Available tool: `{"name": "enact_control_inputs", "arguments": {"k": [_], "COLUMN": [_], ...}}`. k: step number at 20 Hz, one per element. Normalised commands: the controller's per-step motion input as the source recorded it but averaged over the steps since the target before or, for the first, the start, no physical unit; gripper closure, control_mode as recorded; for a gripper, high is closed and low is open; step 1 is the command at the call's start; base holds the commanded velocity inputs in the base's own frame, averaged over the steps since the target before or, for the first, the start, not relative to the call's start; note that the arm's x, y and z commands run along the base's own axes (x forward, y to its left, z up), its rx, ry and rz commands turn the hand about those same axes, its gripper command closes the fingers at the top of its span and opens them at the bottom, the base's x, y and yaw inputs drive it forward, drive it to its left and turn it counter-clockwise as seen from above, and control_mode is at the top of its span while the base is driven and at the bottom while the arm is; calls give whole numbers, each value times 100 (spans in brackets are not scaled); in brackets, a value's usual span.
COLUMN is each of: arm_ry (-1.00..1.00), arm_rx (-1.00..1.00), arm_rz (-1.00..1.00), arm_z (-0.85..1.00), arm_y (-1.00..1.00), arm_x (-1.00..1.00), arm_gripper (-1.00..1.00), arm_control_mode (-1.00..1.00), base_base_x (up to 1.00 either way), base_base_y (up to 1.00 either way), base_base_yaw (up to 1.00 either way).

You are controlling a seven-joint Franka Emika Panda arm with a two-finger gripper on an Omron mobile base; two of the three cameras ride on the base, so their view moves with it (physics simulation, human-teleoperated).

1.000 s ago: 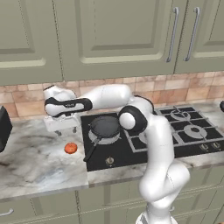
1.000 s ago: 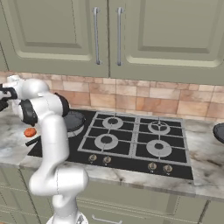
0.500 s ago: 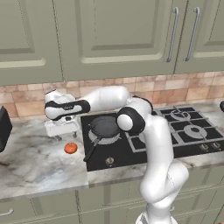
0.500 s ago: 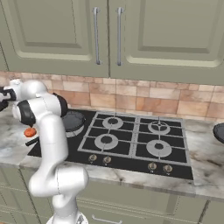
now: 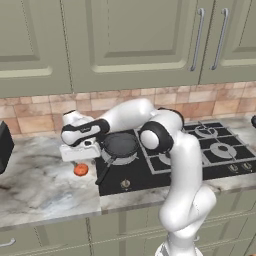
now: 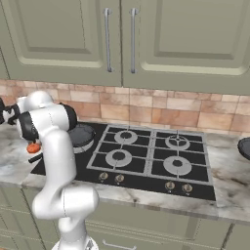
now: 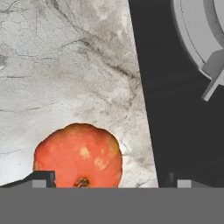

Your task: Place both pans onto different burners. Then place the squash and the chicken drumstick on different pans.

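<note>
Orange and ribbed, the squash lies on the marble counter just beside the left edge of the black cooktop; in the hand view it sits low between the two dark fingertips, which stand wide apart with one at its left flank and the other over the black glass, so the gripper is open and holds nothing; the stem end faces the camera, which suggests the hand is lined up from above to take it around its middle. From the left base view the gripper hangs over the counter with the squash just below it, apart from it as far as I can tell; the arm is stretched far to the robot's left to reach there. Next beyond, a pan rests on the big round burner at the cooktop's left end, its handle pointing toward the front edge; it looks a ready place for the squash. Farther right, the other burners stand bare; a dark round shape at the far right counter may be the second pan, though too little shows to say; I see no drumstick.
</note>
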Motion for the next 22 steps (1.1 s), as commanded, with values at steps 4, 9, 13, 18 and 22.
{"name": "enact_control_inputs", "arguments": {"k": [4,9,13,18,22], "arm_ry": [-5,-5,0,0,0], "arm_rx": [0,0,0,0,0], "arm_rz": [0,0,0,0,0], "arm_z": [-29,-8,0,0,-1], "arm_y": [0,4,13,3,0], "arm_x": [0,0,-2,-28,-36], "arm_gripper": [-100,-100,-100,-100,-100], "arm_control_mode": [-100,-100,-100,-100,-100], "base_base_x": [0,0,0,0,0], "base_base_y": [0,0,0,0,0], "base_base_yaw": [0,0,0,0,0]}}
